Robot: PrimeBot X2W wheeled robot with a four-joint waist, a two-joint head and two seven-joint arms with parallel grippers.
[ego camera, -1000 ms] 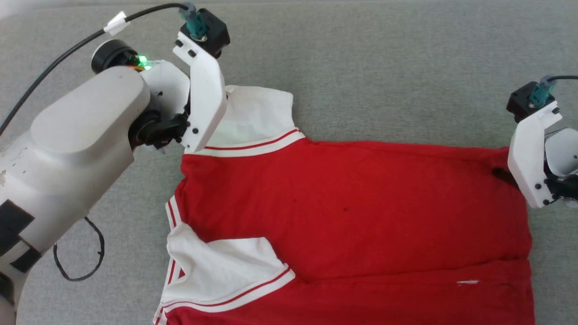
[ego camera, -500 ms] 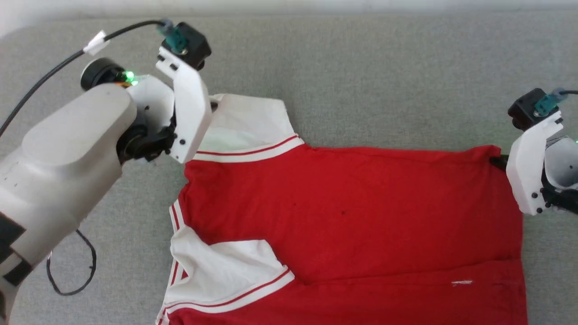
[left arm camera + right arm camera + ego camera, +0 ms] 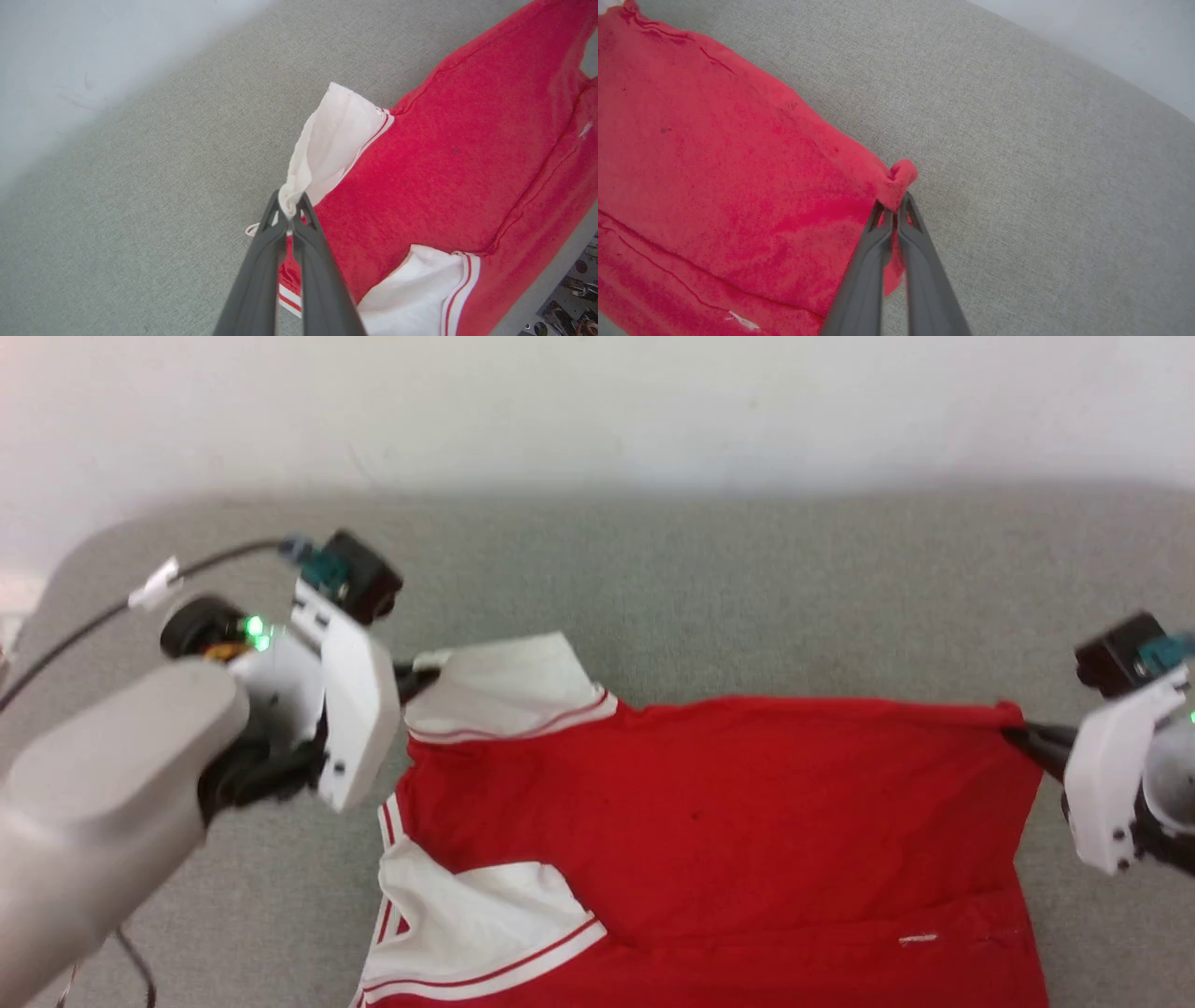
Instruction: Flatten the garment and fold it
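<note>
Head view: garment (image 3: 709, 812). Both clenched: left gripper (image 3: 290, 212) on sleeve tip, right gripper (image 3: 896, 205) on hem corner. Risk: thin pinches slip w/ pull.

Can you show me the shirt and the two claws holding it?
shirt (image 3: 728, 803): head view, middle of the red body.
left gripper (image 3: 290, 211): left wrist view, between the pinching fingertips.
right gripper (image 3: 894, 207): right wrist view, between the pinching fingertips.
</note>
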